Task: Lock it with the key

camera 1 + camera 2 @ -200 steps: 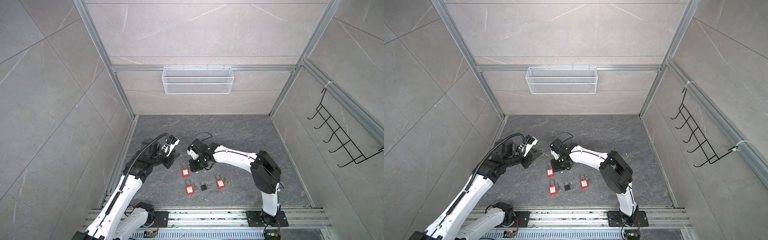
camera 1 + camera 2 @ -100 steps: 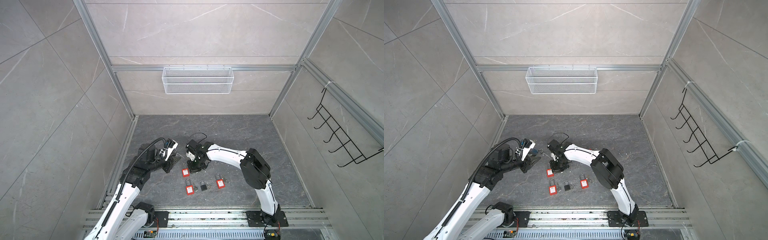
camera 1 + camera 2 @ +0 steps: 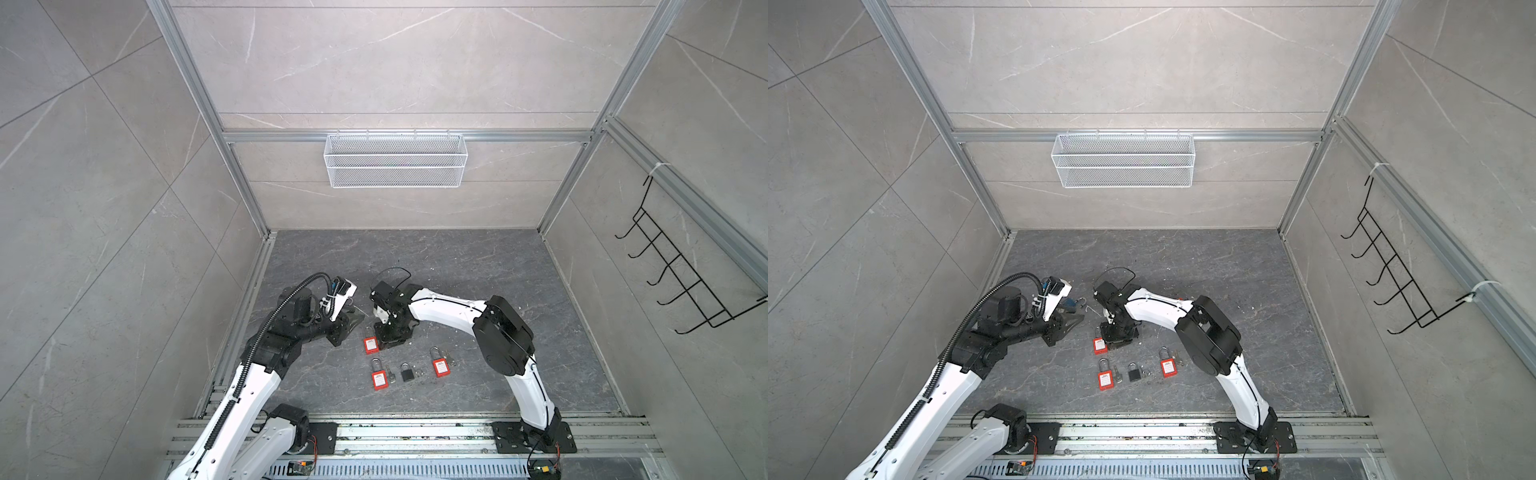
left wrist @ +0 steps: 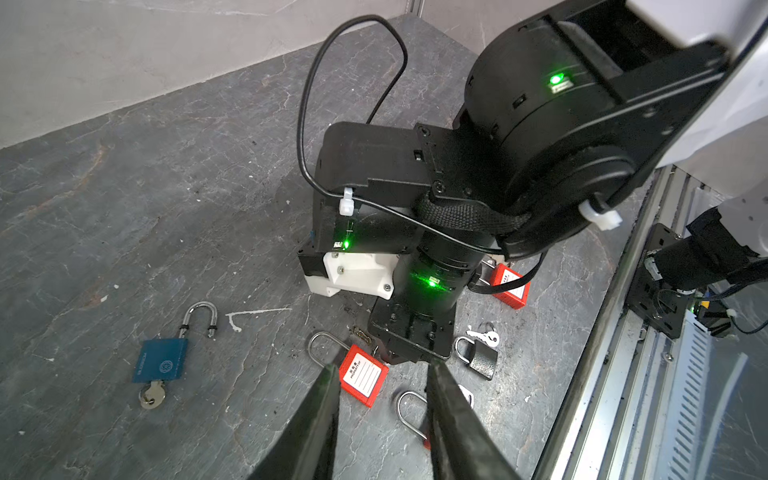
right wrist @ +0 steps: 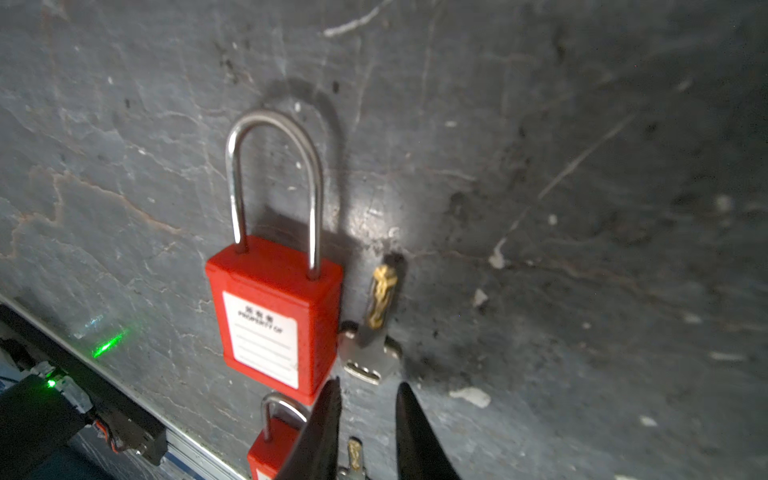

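A dark stone floor (image 3: 478,270) is shown with several padlocks scattered on it. The red padlock (image 5: 274,316) nearest the two arms lies flat, label up, with both legs of its steel loop seated in its body. A small key (image 5: 372,336) with a brass blade is seen lying flat close against the side of this red padlock. The right gripper (image 5: 369,384) is held directly over the key's head; its two dark fingers are parted by a narrow gap and nothing is held between them. The left gripper (image 4: 382,365) is held near the red padlock on the opposite side, its fingers spread and empty. A blue padlock (image 4: 160,359) with a key in it lies well apart from the red padlock. The step in hand is judged to be picking up the key; the lock has not yet been worked. The next move appears to call for the fingers to be lowered astride the thin key head and closed without the red padlock being nudged.
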Tool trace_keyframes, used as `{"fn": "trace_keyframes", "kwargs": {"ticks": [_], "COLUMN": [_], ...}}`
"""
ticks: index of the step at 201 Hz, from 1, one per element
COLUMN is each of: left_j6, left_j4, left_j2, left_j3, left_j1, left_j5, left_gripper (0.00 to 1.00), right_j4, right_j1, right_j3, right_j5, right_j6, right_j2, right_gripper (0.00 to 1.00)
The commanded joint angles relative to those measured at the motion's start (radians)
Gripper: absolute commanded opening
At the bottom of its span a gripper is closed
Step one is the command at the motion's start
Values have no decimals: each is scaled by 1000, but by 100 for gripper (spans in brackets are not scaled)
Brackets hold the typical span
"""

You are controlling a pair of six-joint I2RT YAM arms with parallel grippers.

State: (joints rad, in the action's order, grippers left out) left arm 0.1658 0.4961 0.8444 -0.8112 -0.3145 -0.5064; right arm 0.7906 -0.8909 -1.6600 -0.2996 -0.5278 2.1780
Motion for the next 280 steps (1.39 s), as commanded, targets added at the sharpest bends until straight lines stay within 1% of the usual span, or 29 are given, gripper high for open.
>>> {"fn": "trace_keyframes", "kwargs": {"ticks": [1, 21, 42, 56, 72, 84, 95, 115, 125, 136, 143, 153, 162, 182, 185, 200, 205, 209, 213, 216, 237, 252, 267, 280], "left_j6": [-47, -67, -100, -158, -240, -252, -275, -322, -342, -392, -385, -375, -373, -373, -370, -318, -297, -286, -273, -263, -202, -167, -167, -174], "left_j4": [15, 16, -2, -43, -81, -87, -111, -153, -172, -183, -186, -191, -206, -245, -250, -269, -273, -275, -274, -275, -291, -308, -357, -388], "left_j2": [18, 46, 75, 85, 108, 138, 159, 196, 212, 229, 242, 259, 271, 294, 298, 321, 331, 338, 344, 348, 382, 398, 398, 404], "left_j3": [-51, -67, -73, -62, -55, -70, -74, -80, -87, -96, -102, -112, -114, -114, -115, -118, -119, -122, -125, -127, -126, -121, -96, -81], "left_j1": [-1, -1, -2, -3, -3, -4, -6, -9, -8, -9, -8, -9, -9, -8, -8, -8, -9, -9, -8, -9, -9, -9, -8, -8], "left_j5": [-34, -46, -39, -6, 65, 64, 71, 107, 128, 186, 197, 233, 265, 329, 336, 319, 309, 306, 304, 305, 325, 320, 331, 374], "left_gripper": [38, 39, 39, 39, 39, 39, 40, 42, 42, 47, 48, 48, 48, 54, 55, 62, 69, 78, 95, 99, 100, 100, 100, 100], "right_j4": [-3, 5, 9, -2, -24, -28, -30, -7, 14, 37, 50, 77, 84, 16, 5, -50, -56, -57, -57, -55, -61, -76, -69, -52], "right_j1": [-2, -1, 5, 16, 23, 28, 40, 68, 87, 110, 123, 140, 157, 201, 209, 243, 252, 260, 267, 271, 305, 319, 323, 329], "right_j3": [18, 30, 67, 105, 140, 162, 184, 196, 192, 190, 189, 183, 183, 207, 213, 240, 245, 246, 245, 242, 233, 228, 205, 183], "right_j5": [83, 175, 289, 351, 409, 477, 535, 627, 653, 672, 680, 700, 702, 623, 611, 563, 553, 547, 543, 539, 493, 476, 479, 481], "right_j6": [-24, -46, -107, -151, -145, -159, -188, -265, -317, -384, -418, -476, -515, -535, -564, -610, -626, -637, -649, -655, -684, -694, -695, -702], "right_j2": [-87, -152, -233, -289, -340, -367, -386, -387, -381, -374, -369, -361, -354, -345, -344, -337, -332, -326, -320, -313, -273, -248, -226, -205], "right_gripper": [32, 36, 42, 52, 60, 67, 76, 79, 84, 86, 88, 94, 99, 99, 99, 99, 99, 99, 99, 99, 99, 98, 98, 98]}}
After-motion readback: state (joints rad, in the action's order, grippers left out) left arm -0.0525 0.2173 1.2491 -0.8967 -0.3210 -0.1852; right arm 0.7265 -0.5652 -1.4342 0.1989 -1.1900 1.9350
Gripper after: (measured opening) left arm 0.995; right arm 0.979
